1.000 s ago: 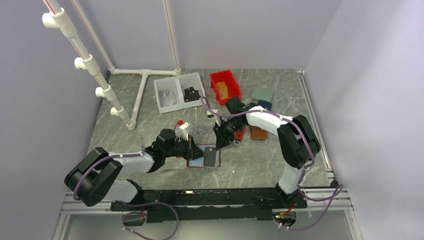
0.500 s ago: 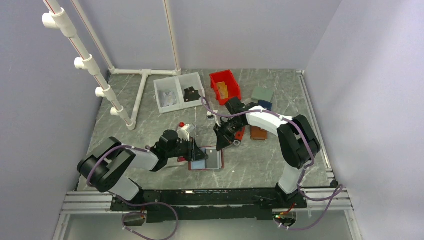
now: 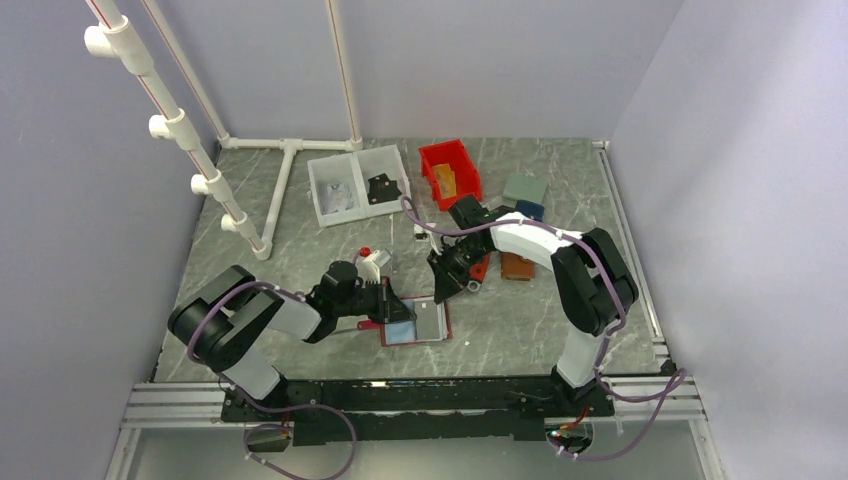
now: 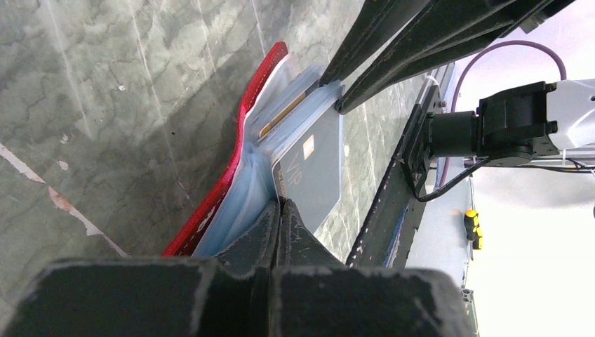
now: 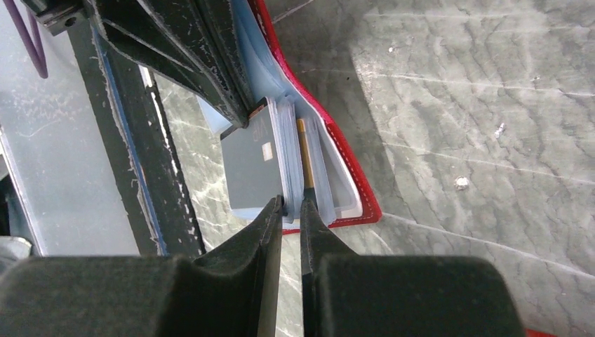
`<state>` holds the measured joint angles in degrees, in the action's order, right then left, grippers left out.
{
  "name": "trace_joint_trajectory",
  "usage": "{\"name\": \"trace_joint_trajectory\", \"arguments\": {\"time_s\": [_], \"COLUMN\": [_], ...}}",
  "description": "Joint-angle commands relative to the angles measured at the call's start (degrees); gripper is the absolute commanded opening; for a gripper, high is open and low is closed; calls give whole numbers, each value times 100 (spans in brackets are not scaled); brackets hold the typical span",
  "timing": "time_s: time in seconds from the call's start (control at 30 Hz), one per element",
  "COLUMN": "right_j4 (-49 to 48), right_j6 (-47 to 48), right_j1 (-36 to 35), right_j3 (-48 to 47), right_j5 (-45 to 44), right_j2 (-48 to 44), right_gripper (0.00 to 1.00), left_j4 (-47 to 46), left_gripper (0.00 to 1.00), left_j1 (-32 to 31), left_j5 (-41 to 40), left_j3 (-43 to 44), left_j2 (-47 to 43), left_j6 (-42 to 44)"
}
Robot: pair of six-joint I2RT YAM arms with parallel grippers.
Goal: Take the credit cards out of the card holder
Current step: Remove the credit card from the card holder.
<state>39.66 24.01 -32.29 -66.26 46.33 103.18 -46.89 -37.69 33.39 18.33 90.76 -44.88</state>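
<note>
On the marbled table [image 3: 300, 230], the red card holder [image 3: 418, 324] lies open near the front edge, its long axis running left to right. The left gripper [image 4: 281, 207] pinches its pale leaf. The right gripper [image 5: 292, 205] is narrowed to a slit, and whether it grips anything cannot be told. The credit cards [image 4: 312, 168] sit pocketed.

Letters reading "VIP" show beside the chip on a grey credit card [image 4: 312, 175] in the red card holder [image 4: 223, 189].
</note>
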Motion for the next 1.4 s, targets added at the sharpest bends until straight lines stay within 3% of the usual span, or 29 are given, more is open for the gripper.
{"name": "trace_joint_trajectory", "arguments": {"time_s": [0.0, 0.23, 0.53, 0.57, 0.7, 0.77, 0.9, 1.07, 1.37], "right_j4": [-233, -276, -284, -279, -212, -195, -110, -55, -34], "right_j6": [-88, -185, -193, -189, -94, -23, 219, 258, 176], "right_j1": [-160, -132, -137, -135, -137, -130, -157, -421, -593], "right_j3": [-128, -143, -142, -142, -176, -164, -120, -147, -213], "right_j5": [-91, -546, -662, -653, -627, -525, -38, 121, -290], "right_j2": [25, 168, 204, 203, 127, 6, -161, 15, 259], "right_gripper": [0, 0, 0, 2, 27, 30, 24, 0, 0], "left_j4": [-795, 358, 433, 437, 434, 477, 905, 839, 881], "left_gripper": [0, 0, 0, 0, 0, 11, 25, 32, 37], "left_j1": [98, 205, 269, 277, 413, 490, 534, 543, 557], "left_j5": [-21, -280, -178, -160, -131, -80, -67, -11, 43], "left_j3": [20, -68, -54, -44, -30, -3, 202, 234, 281], "left_j2": [-173, -825, -749, -711, -590, -552, -514, -414, -185], "left_j6": [-46, 446, 457, 429, 243, 131, 98, -49, -155]}}
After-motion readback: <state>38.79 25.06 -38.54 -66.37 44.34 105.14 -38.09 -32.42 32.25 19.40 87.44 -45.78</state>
